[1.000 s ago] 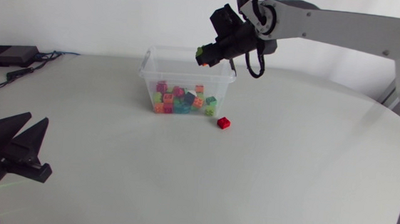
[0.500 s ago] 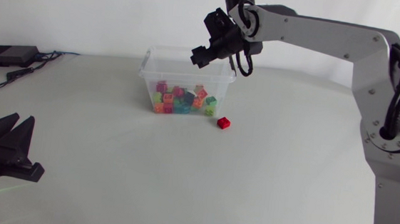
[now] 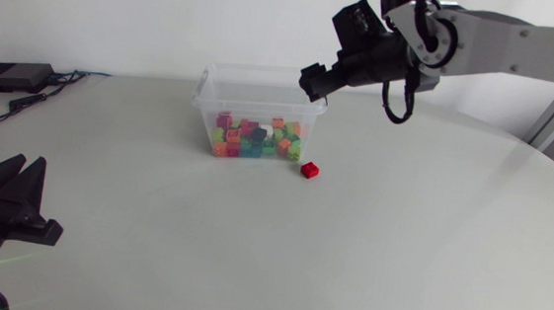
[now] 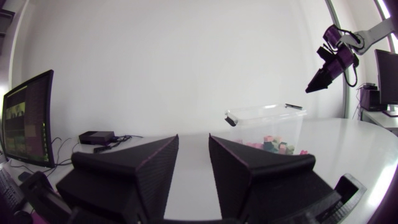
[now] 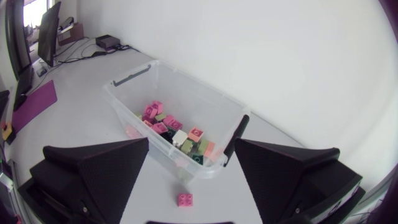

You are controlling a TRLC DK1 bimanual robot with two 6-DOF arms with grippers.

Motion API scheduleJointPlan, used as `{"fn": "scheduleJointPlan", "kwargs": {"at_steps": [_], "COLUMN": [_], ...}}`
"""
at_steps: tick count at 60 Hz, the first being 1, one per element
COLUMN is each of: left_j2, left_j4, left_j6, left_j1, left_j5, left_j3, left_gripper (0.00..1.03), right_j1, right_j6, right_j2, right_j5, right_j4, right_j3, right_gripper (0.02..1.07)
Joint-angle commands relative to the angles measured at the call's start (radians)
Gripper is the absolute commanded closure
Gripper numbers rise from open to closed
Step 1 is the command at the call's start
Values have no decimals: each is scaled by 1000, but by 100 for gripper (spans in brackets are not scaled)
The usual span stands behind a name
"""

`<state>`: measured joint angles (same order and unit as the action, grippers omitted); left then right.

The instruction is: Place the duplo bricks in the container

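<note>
A clear plastic container (image 3: 205, 98) stands at the back middle of the table, with several coloured duplo bricks (image 3: 254, 138) heaped on its floor. One red brick (image 3: 308, 170) lies on the table just in front of the container's right corner. My right gripper (image 3: 314, 82) hangs above the container's right rim, open, with nothing between its fingers. In the right wrist view the right gripper (image 5: 191, 142) looks down over the container (image 5: 186, 71) and the loose brick (image 5: 185, 199). My left gripper (image 3: 31, 163) is at the near left, partly open and empty, and faces the container (image 4: 264, 118).
A black box (image 3: 11, 76) with cables lies at the table's back left corner. Bare white tabletop stretches between my left gripper and the container, and to the right of the red brick.
My right gripper held a green brick over the container; it has opened, the brick is gone from it, and the arm has shifted right. The left gripper's fingers closed a little.
</note>
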<state>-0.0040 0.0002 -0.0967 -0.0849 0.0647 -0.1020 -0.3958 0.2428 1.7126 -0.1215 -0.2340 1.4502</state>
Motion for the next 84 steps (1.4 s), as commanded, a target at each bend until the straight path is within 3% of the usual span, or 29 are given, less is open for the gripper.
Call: {"fn": "scheduleJointPlan", "kwargs": {"at_steps": [1, 19, 25, 27, 30, 41, 49, 57, 75, 84], "left_j2": [-11, -11, -11, -11, -11, -11, -11, -11, -11, -11], "left_j4": [34, 87, 104, 109, 110, 110, 104, 101, 72, 35], "left_j6": [29, 61, 95, 118, 126, 127, 127, 127, 121, 118], "left_j1": [-9, -3, -4, -4, -1, 13, 13, 13, 33, 60], "left_j5": [-13, -57, -71, -80, -85, -89, -91, -91, -91, -91], "left_j3": [33, 76, 88, 93, 97, 101, 99, 101, 101, 105], "left_gripper": [67, 67, 60, 57, 42, 34, 15, 6, 4, 4], "right_j1": [11, -3, -12, -15, -18, -17, -9, 12, 61, 61], "right_j6": [7, -2, -8, -8, -10, -25, -20, -13, 3, 10], "right_j2": [-31, -71, -18, 4, 44, 197, 278, 354, 459, 475], "right_j5": [10, 45, 46, 46, 48, 66, 72, 72, 43, 23], "right_j4": [28, 145, 153, 156, 154, 133, 122, 105, 59, 55], "right_j3": [-116, -406, -421, -416, -398, -284, -206, -131, -34, -25], "right_gripper": [7, 7, 7, 7, 7, 7, 7, 7, 7, 12]}}
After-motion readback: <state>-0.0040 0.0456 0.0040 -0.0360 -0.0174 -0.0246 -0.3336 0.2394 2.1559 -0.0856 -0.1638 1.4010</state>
